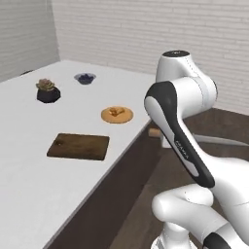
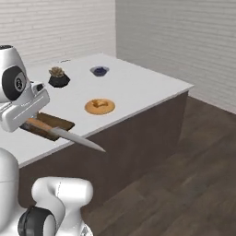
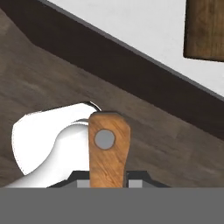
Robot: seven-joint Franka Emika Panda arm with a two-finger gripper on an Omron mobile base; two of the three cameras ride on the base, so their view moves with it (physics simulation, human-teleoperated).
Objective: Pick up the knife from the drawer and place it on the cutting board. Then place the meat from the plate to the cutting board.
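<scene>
A white tabletop (image 1: pixel 29 194) fills the left and middle of the left base view, with a dark-brown front panel below its edge. Behind it stand pale brick walls (image 1: pixel 121 29), and a dark wood-plank floor (image 2: pixel 184 184) spreads across the lower right of the right base view. No readable label shows on anything on the tabletop; the small dark lettering on the arm's forearm in the left base view is too small to read.

On the tabletop lie the cutting board (image 1: pixel 79 146), left of centre in the left base view, and an orange plate (image 1: pixel 117 115) above and right of it, carrying the meat (image 1: pixel 115 111). Further back sit a dark pot with a succulent (image 1: pixel 48 92) at upper left and a small blue bowl (image 1: pixel 85 78) beyond it.

The right base view shows what the left one hides behind the arm: the pincer (image 2: pixel 28 120) at middle left, clamped on the handle of the knife (image 2: pixel 69 135), the grey blade pointing right and slightly down past the tabletop edge, in front of the board. The hand view shows the wooden handle end with a round grey rivet rising between the fingertips at bottom centre, the floor beneath it, and a corner of the board at upper right.
</scene>
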